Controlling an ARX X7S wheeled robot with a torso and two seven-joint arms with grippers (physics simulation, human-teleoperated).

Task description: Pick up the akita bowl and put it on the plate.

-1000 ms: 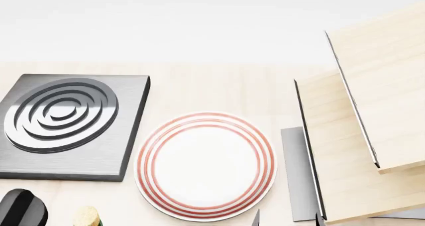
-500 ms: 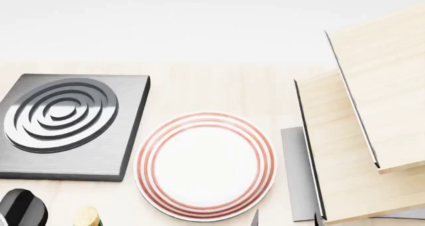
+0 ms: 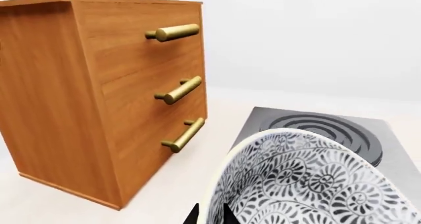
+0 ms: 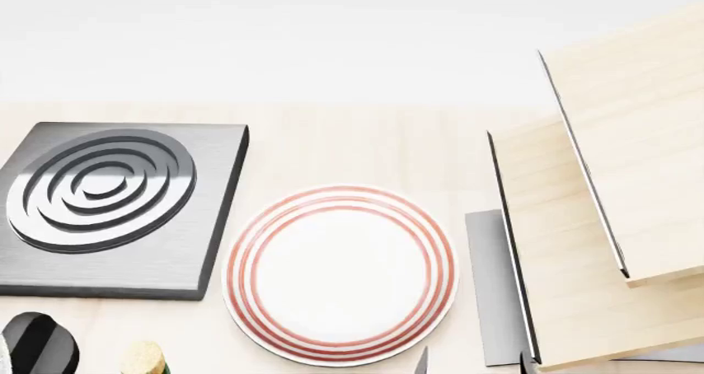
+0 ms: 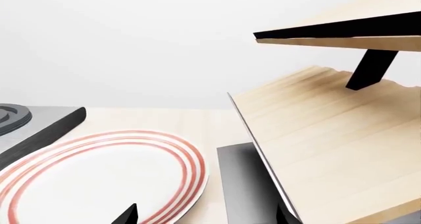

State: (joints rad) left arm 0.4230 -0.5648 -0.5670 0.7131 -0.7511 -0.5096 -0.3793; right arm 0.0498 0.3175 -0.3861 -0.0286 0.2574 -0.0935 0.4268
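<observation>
The akita bowl (image 3: 309,179), white with a dense grey-black floral pattern, fills the near part of the left wrist view and tilts on its side. My left gripper (image 3: 209,215) is shut on the bowl's rim, one dark fingertip on each side of it. The plate (image 4: 341,275), white with red rings, lies flat in the middle of the counter and also shows in the right wrist view as the plate (image 5: 98,174). My right gripper (image 5: 204,216) is open just past the plate's right edge, with nothing between its fingers.
A dark grey square burner (image 4: 110,201) sits left of the plate. A wooden chest of drawers (image 3: 98,95) with brass handles stands beside the burner (image 3: 329,130). A tiered pale wood shelf (image 4: 616,209) rises on the right. A dark rounded shape (image 4: 39,345) shows at the bottom left.
Almost nothing differs. Only the bowl's pale edge has come into view beside the dark shape at the head view's bottom left.
</observation>
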